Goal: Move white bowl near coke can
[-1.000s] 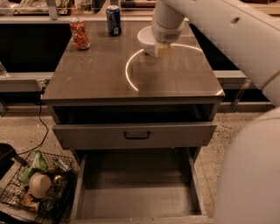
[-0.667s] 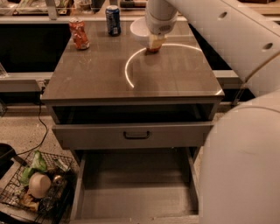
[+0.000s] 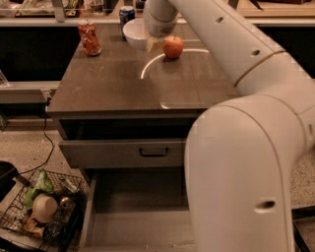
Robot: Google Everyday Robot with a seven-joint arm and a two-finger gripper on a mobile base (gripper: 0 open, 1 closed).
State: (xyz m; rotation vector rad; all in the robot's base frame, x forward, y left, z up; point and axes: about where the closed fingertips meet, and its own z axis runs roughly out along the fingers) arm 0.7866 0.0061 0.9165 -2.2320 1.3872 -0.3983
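Some of the way is left, by my reading. The glossy white round bowl (image 3: 135, 32) is held in the air over the back of the brown-topped table (image 3: 118, 88), just in front of the dark blue drink can (image 3: 127, 14) and beside the red apple (image 3: 173, 47). The red-orange coke can (image 3: 89, 38) with its silver top stands apart to the left, bare table between them. The bowl is not yet brought close. The white arm (image 3: 256, 74) rises from the near right, bends at a bulky elbow and slants back-left over the table, wrist turned down. Its claw (image 3: 150, 43) is at the bowl's right rim; it is clamped on that rim.
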